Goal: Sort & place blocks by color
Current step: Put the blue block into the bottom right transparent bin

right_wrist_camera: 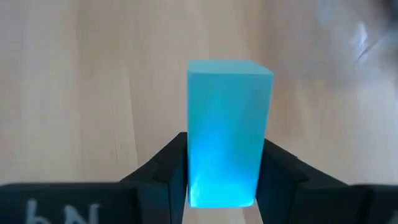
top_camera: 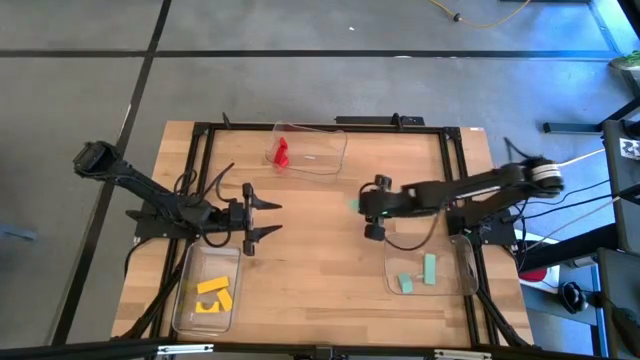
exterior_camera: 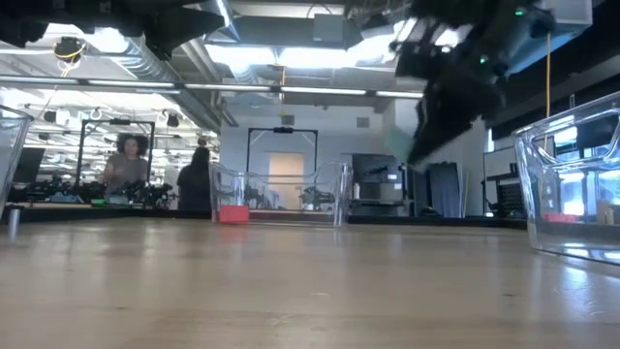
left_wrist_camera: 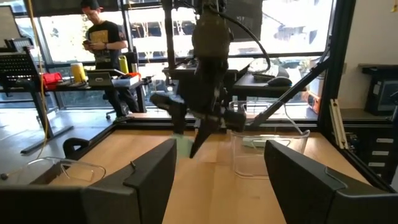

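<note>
Teal block (right_wrist_camera: 227,134) sits clamped in the right gripper (right_wrist_camera: 224,180) above mid-table, left gripper (top_camera: 262,218) waiting with fingers spread, and a loose pinch could drop it short of the tray (top_camera: 470,285).

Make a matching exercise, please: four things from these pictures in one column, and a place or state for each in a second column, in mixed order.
1. right gripper
2. left gripper
3. red block
4. yellow blocks

a. in the tray at the table's far edge
b. open, holding nothing
c. in the tray near the left arm
d. shut on a teal block

Pairs: 1-d, 2-b, 3-a, 4-c
</note>
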Controlling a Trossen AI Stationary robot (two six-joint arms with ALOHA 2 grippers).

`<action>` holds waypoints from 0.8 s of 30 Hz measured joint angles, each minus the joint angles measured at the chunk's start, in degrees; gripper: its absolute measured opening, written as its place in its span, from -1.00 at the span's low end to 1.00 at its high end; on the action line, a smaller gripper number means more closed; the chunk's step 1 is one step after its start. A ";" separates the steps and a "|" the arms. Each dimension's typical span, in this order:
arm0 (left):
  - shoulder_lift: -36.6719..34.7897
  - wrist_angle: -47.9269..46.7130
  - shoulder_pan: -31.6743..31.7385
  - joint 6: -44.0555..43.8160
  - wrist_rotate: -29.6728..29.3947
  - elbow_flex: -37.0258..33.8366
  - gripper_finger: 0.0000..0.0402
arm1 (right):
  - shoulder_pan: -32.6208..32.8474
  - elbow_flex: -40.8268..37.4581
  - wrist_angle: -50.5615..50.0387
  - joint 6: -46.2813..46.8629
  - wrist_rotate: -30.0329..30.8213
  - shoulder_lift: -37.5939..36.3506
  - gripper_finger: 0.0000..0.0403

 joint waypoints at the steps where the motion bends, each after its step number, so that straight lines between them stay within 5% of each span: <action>1: 0.00 0.07 0.00 0.10 -0.19 0.00 0.18 | 0.23 -2.16 5.06 0.07 0.53 -2.10 -0.33; 11: 0.00 0.18 0.00 1.73 -2.42 0.00 0.18 | 1.28 -17.59 54.40 -7.37 0.53 -8.88 -0.33; 24: 0.00 0.01 0.00 1.73 -2.89 0.00 0.18 | 1.33 -19.98 60.82 -9.39 0.06 -8.82 -0.33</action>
